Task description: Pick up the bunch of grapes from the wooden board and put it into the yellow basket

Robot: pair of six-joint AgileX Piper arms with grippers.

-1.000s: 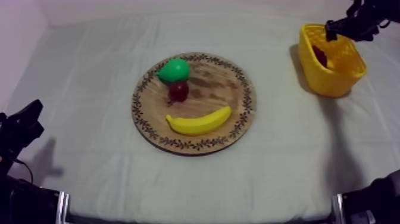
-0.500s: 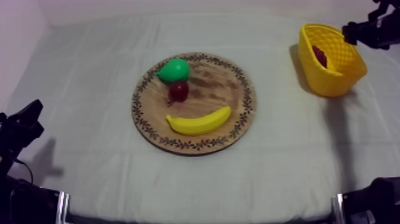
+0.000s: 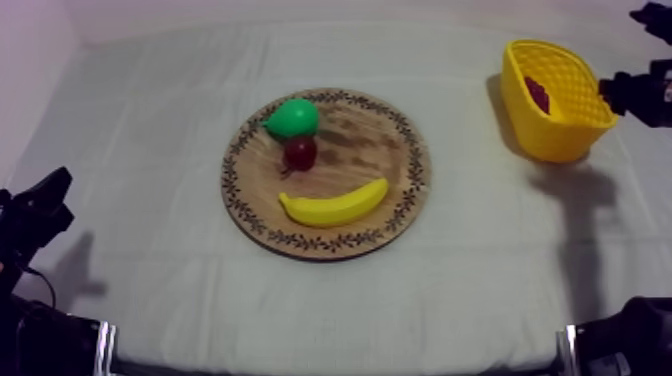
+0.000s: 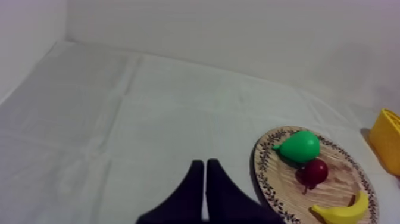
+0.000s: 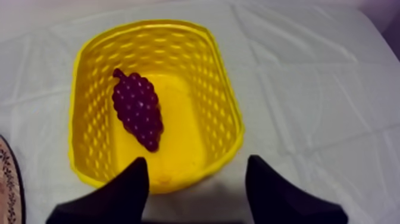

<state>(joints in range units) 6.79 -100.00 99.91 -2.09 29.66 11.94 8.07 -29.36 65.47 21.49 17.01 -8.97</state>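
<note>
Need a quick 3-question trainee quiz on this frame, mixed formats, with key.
1. True or false: the bunch of grapes lies inside the yellow basket.
2. The right gripper over the basket is: A) open, B) shut on the grapes, C) shut on nothing.
3. How many fruits lie on the wooden board?

Key: 1 true. 2 A. 3 three: pear, small red fruit, banana.
</note>
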